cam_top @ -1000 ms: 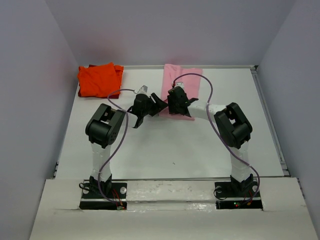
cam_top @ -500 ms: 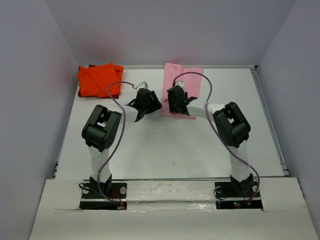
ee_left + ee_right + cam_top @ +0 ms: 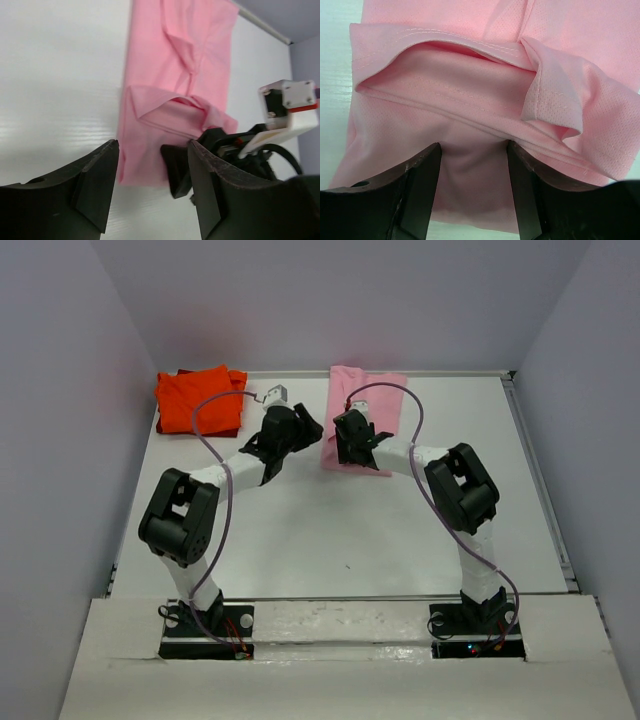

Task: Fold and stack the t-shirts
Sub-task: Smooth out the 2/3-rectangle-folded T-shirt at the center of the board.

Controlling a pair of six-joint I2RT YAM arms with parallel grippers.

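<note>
The light pink t-shirt [image 3: 368,400] lies partly folded at the back middle of the table, its near hem turned over into a loose pocket [image 3: 470,75]. The orange-red t-shirt [image 3: 198,400] lies folded in the back left corner. My right gripper [image 3: 345,448] is open over the pink shirt's near edge, with the cloth between its fingers [image 3: 472,172]. My left gripper [image 3: 300,430] is open and empty just left of that edge, above bare table [image 3: 152,172]. The left wrist view shows the pink shirt [image 3: 175,65] and the right gripper [image 3: 215,150] on it.
Purple-grey walls close in the table on three sides. A raised rail [image 3: 540,480] runs along the table's right edge. Each arm trails a looping cable [image 3: 215,415] above the table.
My left arm has risen and moved slightly left, bringing its gripper beside the pink shirt's near left edge. The right gripper has stayed almost in place on the shirt.
</note>
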